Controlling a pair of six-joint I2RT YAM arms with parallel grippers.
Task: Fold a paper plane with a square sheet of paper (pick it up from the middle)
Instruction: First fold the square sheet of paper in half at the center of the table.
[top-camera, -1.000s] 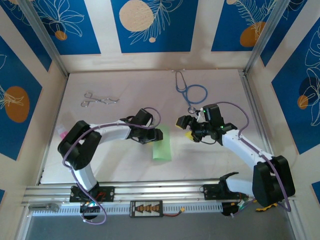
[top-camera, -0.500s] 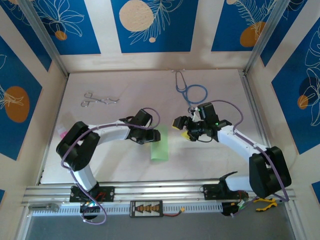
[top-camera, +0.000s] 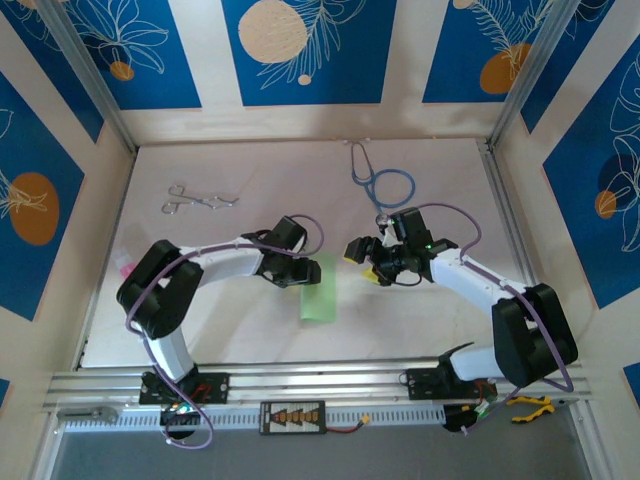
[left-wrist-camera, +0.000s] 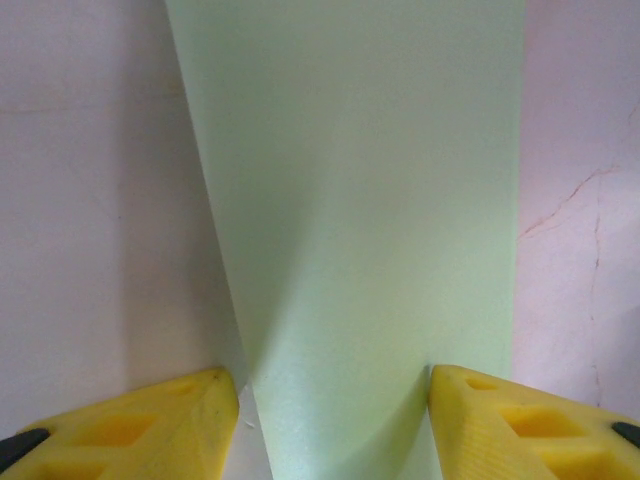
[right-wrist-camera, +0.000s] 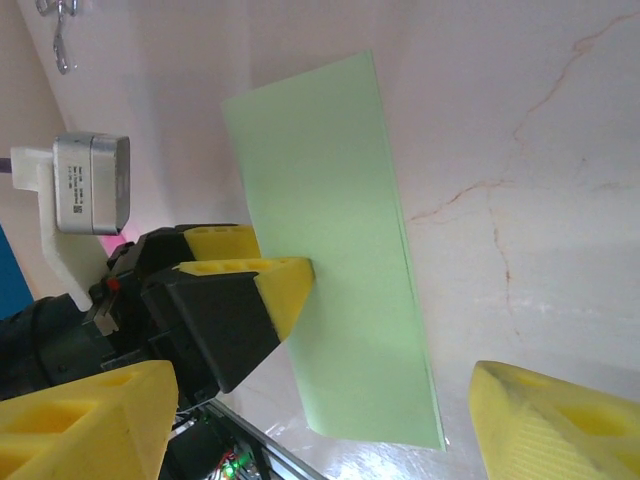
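We see the square sheet of paper (top-camera: 318, 290) folded in half only, plane folds still to do. The left gripper (left-wrist-camera: 330, 385) straddles it, jaws apart; the right gripper (top-camera: 362, 261) is spread wide, empty.

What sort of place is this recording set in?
Probably a lab robot workcell: a pale table boxed in by aluminium posts and blue patterned panels, with a stethoscope and forceps lying on it.

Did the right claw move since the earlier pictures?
Yes. The right gripper slid slightly left, toward the folded green paper, judged against the still blue stethoscope.
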